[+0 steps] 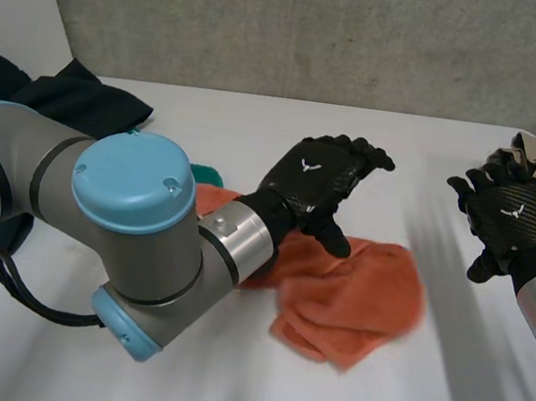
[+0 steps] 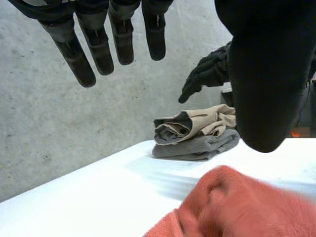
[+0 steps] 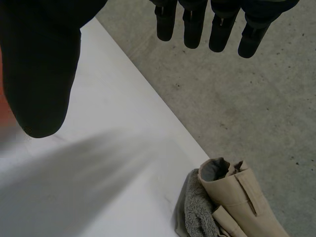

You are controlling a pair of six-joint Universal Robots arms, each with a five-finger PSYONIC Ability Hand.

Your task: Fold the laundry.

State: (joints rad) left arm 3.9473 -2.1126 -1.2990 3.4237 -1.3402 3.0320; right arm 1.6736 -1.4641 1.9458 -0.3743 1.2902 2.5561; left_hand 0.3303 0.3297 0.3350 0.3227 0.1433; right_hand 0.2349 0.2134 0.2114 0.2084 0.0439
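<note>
While the crumpled orange terry towel [image 1: 354, 296] lies on the white table [image 1: 223, 392] beneath the palm of the left hand [image 1: 320, 183], nothing is grasped by that hand: its fingers are held straight and apart above the cloth. The right hand [image 1: 513, 218] is likewise released, fingers spread, over bare tabletop. Just beyond its fingertips a folded stack of beige and grey garments [image 3: 232, 202] is seen. A heap of dark clothes [image 1: 74, 96] is piled beside the left arm, and a teal scrap [image 1: 207, 175], perhaps cloth, is partly hidden behind that forearm.
</note>
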